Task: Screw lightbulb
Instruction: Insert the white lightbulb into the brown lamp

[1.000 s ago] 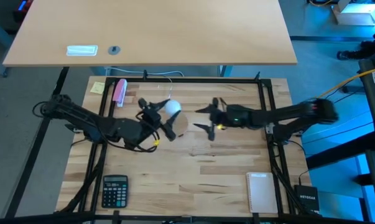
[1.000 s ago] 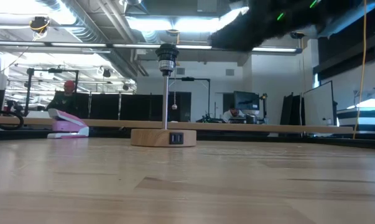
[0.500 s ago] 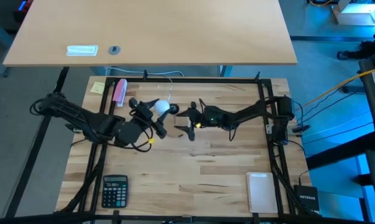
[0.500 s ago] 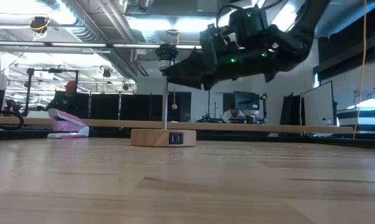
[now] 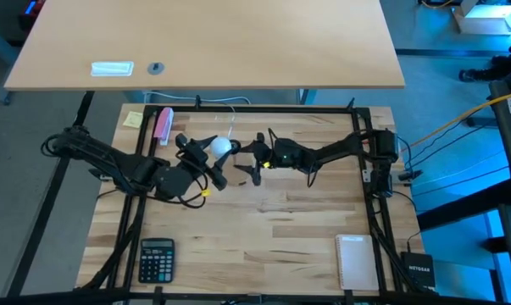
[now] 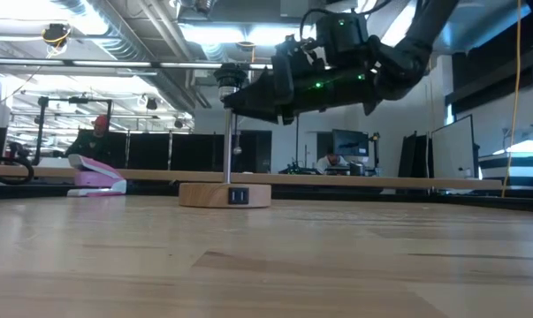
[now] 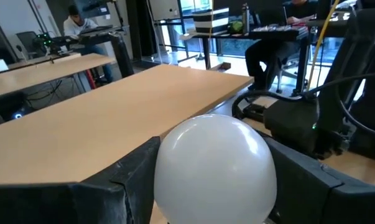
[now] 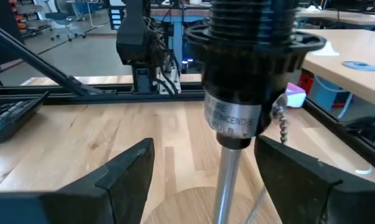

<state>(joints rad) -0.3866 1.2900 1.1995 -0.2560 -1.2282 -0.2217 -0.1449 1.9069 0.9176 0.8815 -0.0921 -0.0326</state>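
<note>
Evidently the lightbulb (image 5: 220, 146) is held clenched in the left gripper (image 5: 201, 158), just beside the lamp socket (image 6: 232, 78). That socket's stem (image 8: 227, 180) is flanked by the parted fingers of the right gripper (image 5: 250, 159), not yet closed on it. Next, steadying is called for, then the bulb's base must be aligned over the socket.

A: Both arms were dark – black jointed links, loose black cables looped along the left one.
B: Right arm had small green lights lit on its wrist housing, a yellow tag nearer the fingers.
A: Left gripper (image 5: 201, 158) carried a yellow tag. Fingers (image 8: 122, 171) were flat matte-black wedges – no markings visible.
</note>
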